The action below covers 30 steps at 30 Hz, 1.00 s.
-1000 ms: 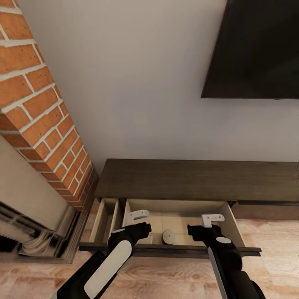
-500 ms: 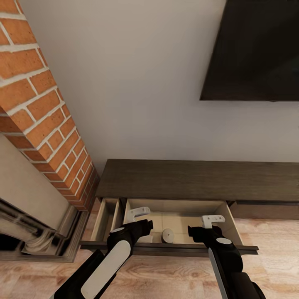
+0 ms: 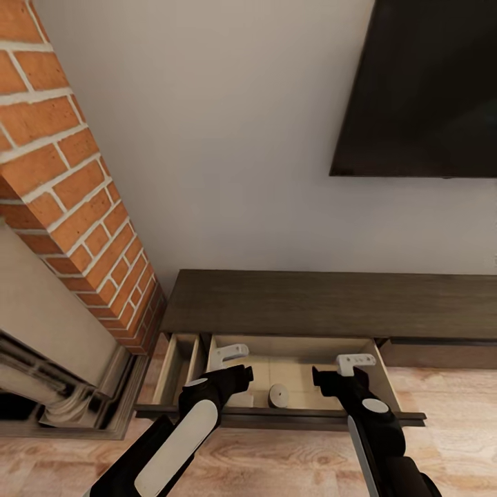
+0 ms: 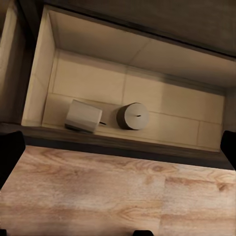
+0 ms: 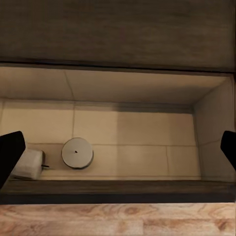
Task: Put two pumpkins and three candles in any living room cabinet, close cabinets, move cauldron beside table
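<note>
The dark-brown cabinet (image 3: 331, 300) stands against the wall with its left drawer (image 3: 276, 417) pulled out, pale wood inside. One candle (image 3: 279, 395) stands upright near the drawer's front wall; it is also the upright candle (image 4: 133, 116) (image 5: 77, 153) in both wrist views. Beside it a second candle (image 4: 83, 116) (image 5: 28, 163) lies on its side, mostly behind my left arm in the head view. My left gripper (image 3: 228, 357) and right gripper (image 3: 355, 363) hover over the drawer, both open and empty. Their dark fingertips (image 4: 10, 152) (image 5: 228, 147) sit at the wrist views' edges.
A brick fireplace column (image 3: 62, 179) with a stone surround rises at the left. A black television (image 3: 428, 90) hangs on the wall at the upper right. The cabinet's right drawer front (image 3: 442, 353) is shut. Wood floor (image 3: 276, 455) lies below the drawer front.
The whole head view has shifted slightly, so the camera moved. Both grippers stay over the open drawer, and the candles have not moved.
</note>
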{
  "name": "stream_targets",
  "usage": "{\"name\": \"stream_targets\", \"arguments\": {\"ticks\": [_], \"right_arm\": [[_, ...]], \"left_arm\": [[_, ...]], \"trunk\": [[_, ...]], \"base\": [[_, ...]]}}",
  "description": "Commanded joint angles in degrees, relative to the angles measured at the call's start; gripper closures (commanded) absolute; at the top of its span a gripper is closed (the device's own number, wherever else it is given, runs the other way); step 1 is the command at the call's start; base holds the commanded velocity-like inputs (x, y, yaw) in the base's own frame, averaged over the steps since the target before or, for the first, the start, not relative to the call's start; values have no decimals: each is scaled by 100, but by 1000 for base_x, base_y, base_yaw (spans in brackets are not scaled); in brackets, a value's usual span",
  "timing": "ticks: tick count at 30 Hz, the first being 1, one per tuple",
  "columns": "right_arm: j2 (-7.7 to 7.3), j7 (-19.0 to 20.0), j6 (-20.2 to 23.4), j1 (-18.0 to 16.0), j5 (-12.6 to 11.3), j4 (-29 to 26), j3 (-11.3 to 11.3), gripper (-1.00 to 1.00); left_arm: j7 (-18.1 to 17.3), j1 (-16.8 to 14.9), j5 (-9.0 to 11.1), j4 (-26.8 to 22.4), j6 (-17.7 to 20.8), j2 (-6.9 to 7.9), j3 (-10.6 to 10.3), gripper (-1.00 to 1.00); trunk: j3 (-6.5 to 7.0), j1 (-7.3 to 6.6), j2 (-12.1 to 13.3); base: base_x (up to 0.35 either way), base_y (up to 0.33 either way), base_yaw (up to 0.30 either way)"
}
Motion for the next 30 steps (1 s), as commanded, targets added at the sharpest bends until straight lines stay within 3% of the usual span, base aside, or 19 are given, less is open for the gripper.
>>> {"name": "stream_targets", "arguments": {"ticks": [1,11,17,30], "right_arm": [[3,3,2,3,34,-6,-4,-100],[11,-26,-444,14,34,-11,-92,-100],[30,-31,-514,11,34,-13,-251,-100],[34,-49,-522,2,34,-12,-347,-100]], "left_arm": [[43,-6,28,-4,26,1,-4,-100],[54,-5,26,23,27,1,-4,-100],[50,-6,32,4,29,6,-24,-100],[2,3,41,11,71,1,-62,-100]], "trunk": [[23,-22,39],[284,-242,440],[301,-242,440],[339,-242,440]], "base": [[0,0,0],[0,0,4],[0,0,-91],[0,0,-282]]}}
